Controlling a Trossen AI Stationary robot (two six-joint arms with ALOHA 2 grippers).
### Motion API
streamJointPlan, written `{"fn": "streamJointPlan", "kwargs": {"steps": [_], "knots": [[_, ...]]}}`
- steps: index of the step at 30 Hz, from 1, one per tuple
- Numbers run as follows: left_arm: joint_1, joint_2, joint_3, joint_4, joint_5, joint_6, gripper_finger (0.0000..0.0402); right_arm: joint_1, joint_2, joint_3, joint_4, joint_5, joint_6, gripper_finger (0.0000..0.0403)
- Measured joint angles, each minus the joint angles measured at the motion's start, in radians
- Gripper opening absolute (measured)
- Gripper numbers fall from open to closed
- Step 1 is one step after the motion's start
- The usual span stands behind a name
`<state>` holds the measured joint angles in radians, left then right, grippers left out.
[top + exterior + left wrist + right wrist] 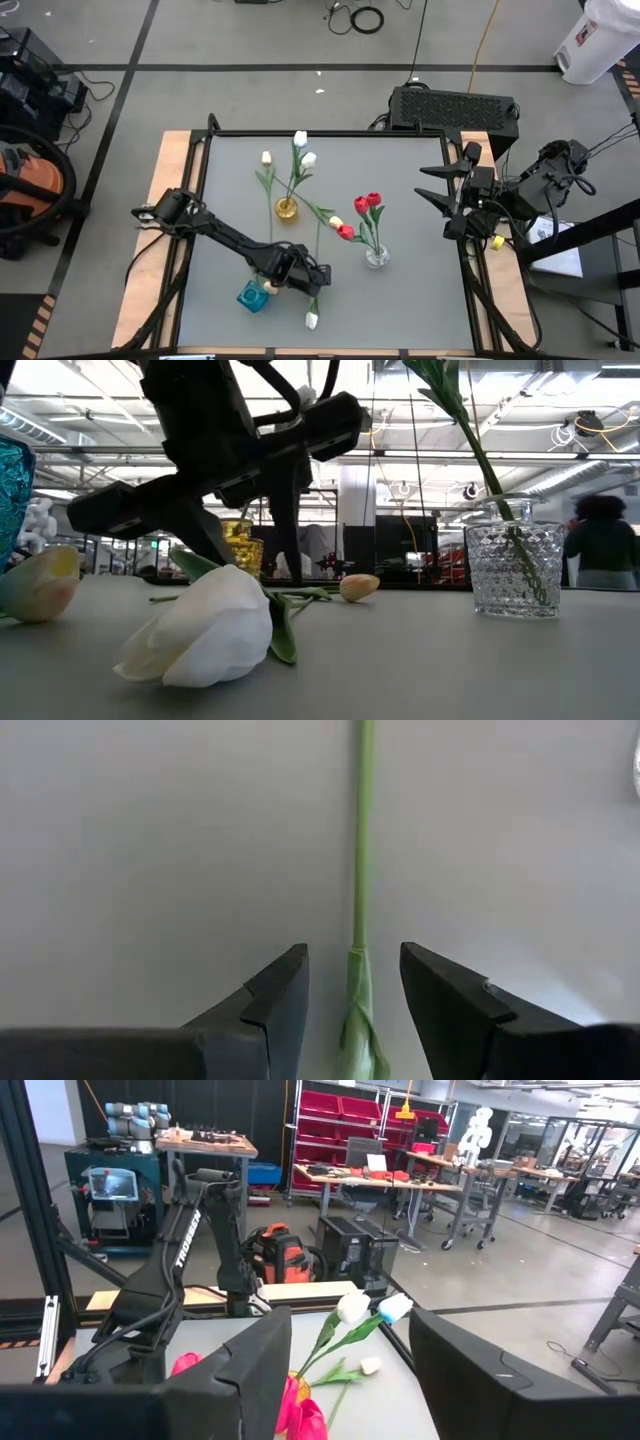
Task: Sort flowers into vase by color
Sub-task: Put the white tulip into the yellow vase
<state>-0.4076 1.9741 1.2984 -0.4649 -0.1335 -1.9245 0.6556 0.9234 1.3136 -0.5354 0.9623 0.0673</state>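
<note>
**Q:** High view: where do the arms and flowers lie?
**A:** The left gripper (312, 283) sits at six o'clock on the table (420, 290), over the stem of a white tulip (312, 320) lying flat; a blue vase (253, 297) stands just beside it at nine o'clock. A gold vase (287, 210) holds white tulips (300, 140); a clear vase (377, 256) holds red tulips (368, 203). The right gripper (432, 184) waits at three o'clock, fingers spread.

**Q:** Low view?
**A:** The white tulip (205, 630) lies in front, the left gripper (245, 535) above its stem.

**Q:** Left wrist view?
**A:** Fingers (275, 995) stand wide, either side of the green stem (363, 870), not touching it.

**Q:** Right wrist view?
**A:** Fingers (255, 1360) wide apart, holding nothing; white tulips (352, 1307) beyond.
</note>
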Motion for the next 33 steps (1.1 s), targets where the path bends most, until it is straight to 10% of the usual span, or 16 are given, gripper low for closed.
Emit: {"fn": "streamJointPlan", "kwargs": {"steps": [33], "knots": [[-0.012, 0.035, 0.000, 0.109, 0.080, -0.008, 0.0166, 0.000, 0.000, 0.000, 0.000, 0.000, 0.000, 0.0196]]}}
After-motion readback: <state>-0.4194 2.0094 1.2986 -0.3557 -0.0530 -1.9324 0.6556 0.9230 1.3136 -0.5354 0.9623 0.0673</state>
